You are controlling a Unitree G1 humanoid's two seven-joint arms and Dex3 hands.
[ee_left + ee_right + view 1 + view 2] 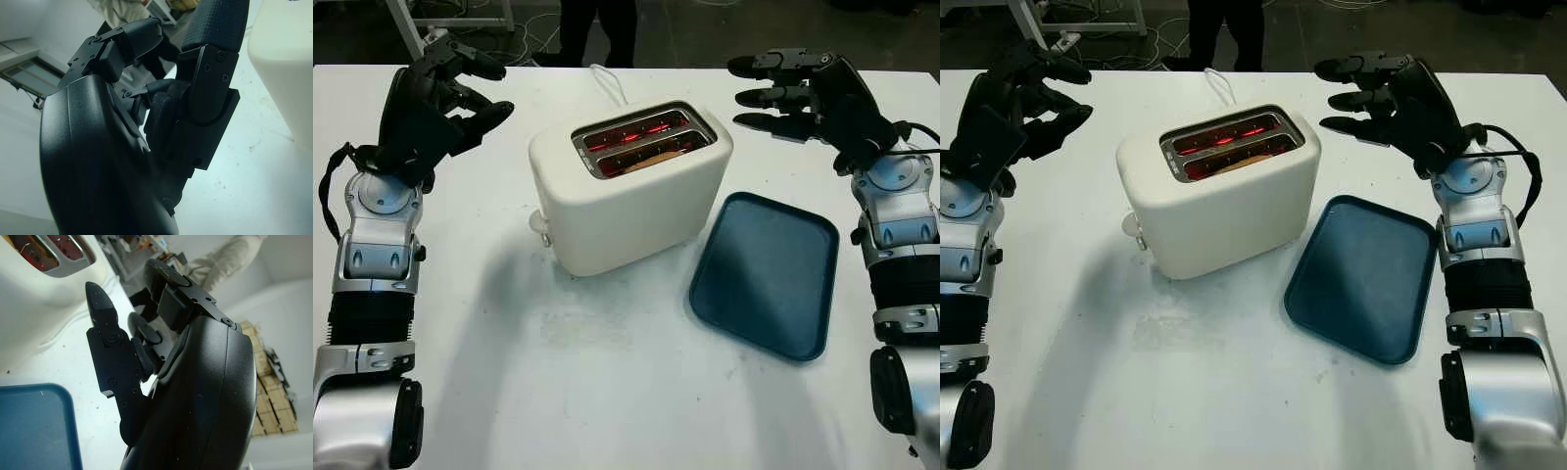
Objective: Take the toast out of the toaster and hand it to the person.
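So the white surface (607, 392) took up pretty much everything, with the cream two-slot toaster (626, 196) sitting around the middle, turned a bit on the diagonal. Both slots were glowing red inside. The toast (651, 155) was down in the nearer slot, just its top edge visible, not popped up at all as far as I could tell. A dark blue tray (769, 274) lay just right of the toaster, nothing on it. The toaster's white cord (607, 80) ran off toward the far edge, where a person's dark trouser legs (597, 29) stood behind the surface.

The left robot hand (445, 98) hung over the far-left part of the surface, well apart from the toaster, open with nothing in it. The right robot hand (793, 93) was up at the far right, near the toaster's far right corner but not touching, also open and holding nothing, fingers pointed toward the toaster.

What worried me: the elements looked live, so reaching into the slot meant heat on the fingers. The toast sat low too, so there wasn't much edge to pinch, and a weak grab could crumble it or let it drop back in. Thick fingers in a narrow slot could also jam or shove the toaster sideways, maybe onto the tray.
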